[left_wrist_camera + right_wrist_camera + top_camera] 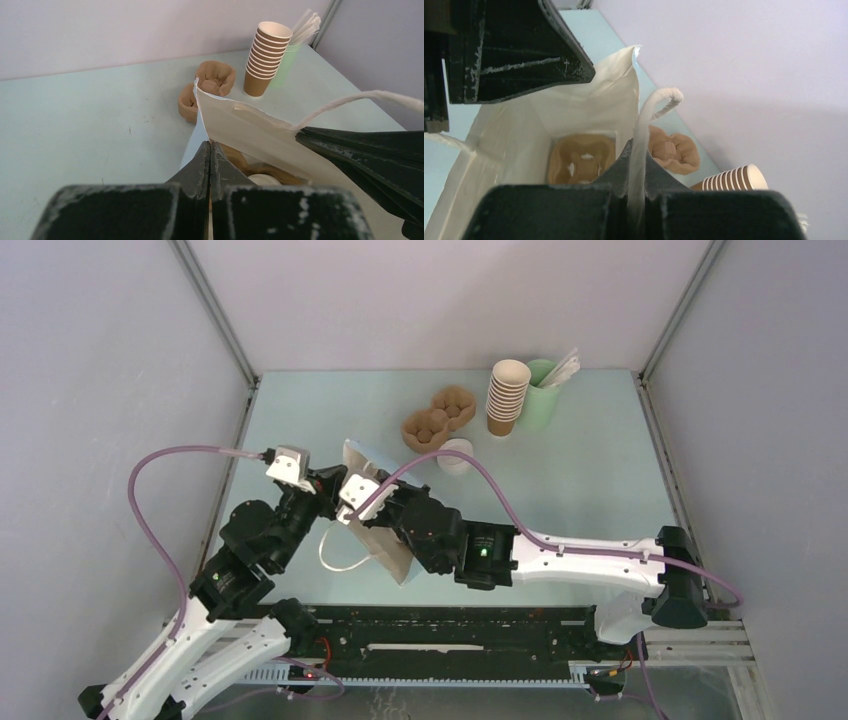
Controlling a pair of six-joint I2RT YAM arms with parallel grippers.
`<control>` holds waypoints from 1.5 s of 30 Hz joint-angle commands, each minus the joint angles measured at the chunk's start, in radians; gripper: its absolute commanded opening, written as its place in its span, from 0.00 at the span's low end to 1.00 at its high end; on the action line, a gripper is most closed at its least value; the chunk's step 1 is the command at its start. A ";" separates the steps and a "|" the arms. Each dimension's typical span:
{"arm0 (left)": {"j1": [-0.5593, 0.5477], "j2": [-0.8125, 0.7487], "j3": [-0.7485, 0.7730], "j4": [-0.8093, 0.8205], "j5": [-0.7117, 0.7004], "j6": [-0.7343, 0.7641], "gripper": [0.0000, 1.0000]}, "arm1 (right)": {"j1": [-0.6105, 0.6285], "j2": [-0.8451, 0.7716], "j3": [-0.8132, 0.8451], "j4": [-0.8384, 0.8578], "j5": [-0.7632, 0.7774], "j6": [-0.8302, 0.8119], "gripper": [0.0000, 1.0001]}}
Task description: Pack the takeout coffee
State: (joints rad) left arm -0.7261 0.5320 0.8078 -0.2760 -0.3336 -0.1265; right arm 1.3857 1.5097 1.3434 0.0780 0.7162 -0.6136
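Left wrist view: your left claw [210, 150] sits lower centre, fingers together, pinching paper bag [250, 135] rim.

Right wrist view: your right claw [636, 155] sits bottom centre, clamped on bag's twine handle [640, 135].

Top view: takeout coffee [456, 455] stands upright on table [600, 470], outside bag. Sits up-right of both claws, apart from them, just beside pulp carriers [438, 418].

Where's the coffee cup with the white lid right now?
Top view: the lidded coffee cup stands in the table's far half, just in front of the brown cup trays and beyond the white bag.
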 commanded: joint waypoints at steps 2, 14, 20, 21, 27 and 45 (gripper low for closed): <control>0.003 -0.013 -0.003 -0.007 -0.007 -0.021 0.00 | 0.002 0.000 0.008 0.078 0.020 0.016 0.00; 0.003 0.028 0.041 -0.127 0.015 -0.153 0.00 | -0.043 -0.066 -0.007 -0.098 -0.090 0.156 0.00; 0.003 0.058 0.099 -0.360 -0.076 -0.237 0.23 | -0.082 -0.064 -0.007 -0.156 -0.169 0.200 0.00; 0.003 0.068 0.117 -0.398 -0.090 -0.249 0.27 | -0.084 -0.067 -0.007 -0.165 -0.175 0.204 0.00; 0.004 0.144 0.271 -0.622 -0.145 -0.325 0.58 | -0.102 -0.077 -0.007 -0.186 -0.223 0.213 0.00; 0.097 0.303 0.295 -0.539 -0.015 -0.235 0.65 | -0.106 -0.087 -0.007 -0.213 -0.257 0.213 0.00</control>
State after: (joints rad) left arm -0.6552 0.8139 1.1076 -0.8833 -0.3466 -0.4061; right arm 1.2831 1.4689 1.3304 -0.1482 0.4683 -0.4129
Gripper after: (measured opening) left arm 0.682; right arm 0.006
